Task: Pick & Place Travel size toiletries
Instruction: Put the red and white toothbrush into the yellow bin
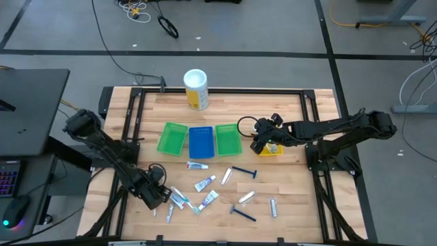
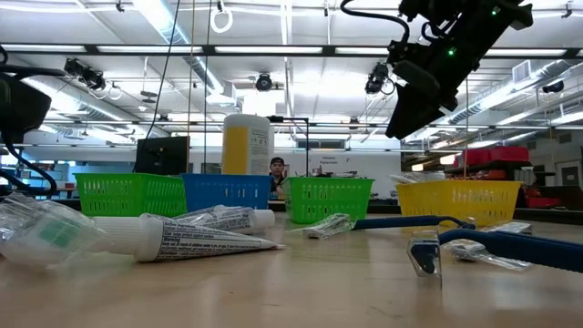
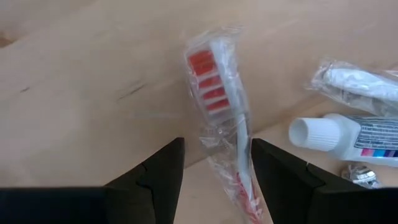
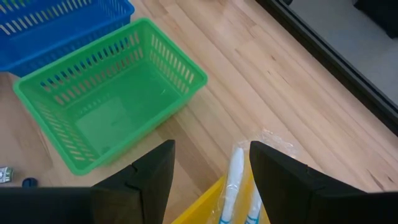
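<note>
Small tubes (image 1: 205, 183), dark blue razors (image 1: 244, 171) and silvery tubes (image 1: 246, 197) lie scattered on the near half of the table. My left gripper (image 1: 158, 196) is low at the left end of this scatter. In its wrist view it (image 3: 217, 149) is open, one finger on each side of a clear-wrapped toothbrush (image 3: 219, 99) with red bristles that lies flat on the wood. My right gripper (image 1: 261, 145) hangs open (image 4: 211, 152) above the yellow tray (image 4: 199, 211). Wrapped white-and-blue toothbrushes (image 4: 236, 180) lie in that tray.
Green (image 1: 172, 138), blue (image 1: 201, 142) and green (image 1: 228, 139) trays stand in a row at mid-table, with the yellow tray (image 1: 273, 150) to their right. A white-and-yellow canister (image 1: 196, 89) stands near the far edge. A white-capped tube (image 3: 336, 134) lies beside the toothbrush.
</note>
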`<state>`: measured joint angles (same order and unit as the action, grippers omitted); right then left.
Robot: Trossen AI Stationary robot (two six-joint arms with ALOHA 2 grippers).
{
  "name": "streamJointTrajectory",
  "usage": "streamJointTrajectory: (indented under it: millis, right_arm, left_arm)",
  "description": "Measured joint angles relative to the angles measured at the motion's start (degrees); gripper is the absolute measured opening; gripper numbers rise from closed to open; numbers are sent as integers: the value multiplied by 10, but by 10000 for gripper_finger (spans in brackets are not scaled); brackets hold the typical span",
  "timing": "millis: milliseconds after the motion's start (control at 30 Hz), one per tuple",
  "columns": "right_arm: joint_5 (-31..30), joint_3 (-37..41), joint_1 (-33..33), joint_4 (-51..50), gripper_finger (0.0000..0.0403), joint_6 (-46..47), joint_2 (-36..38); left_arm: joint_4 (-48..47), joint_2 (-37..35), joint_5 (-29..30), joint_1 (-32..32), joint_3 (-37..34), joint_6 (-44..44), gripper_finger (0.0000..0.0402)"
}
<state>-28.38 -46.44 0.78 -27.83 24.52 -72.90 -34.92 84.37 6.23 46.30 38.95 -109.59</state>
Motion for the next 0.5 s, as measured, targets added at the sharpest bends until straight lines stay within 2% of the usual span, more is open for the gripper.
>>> streamJointTrajectory:
  millis: [400,500]
  right_arm:
    - [0,0,0,8,218,0,0]
    - [0,0,0,12,218,0,0]
  left_arm:
    - [-13,1,4,0,7,11,196]
    - [-15,1,4,0,7,12,181]
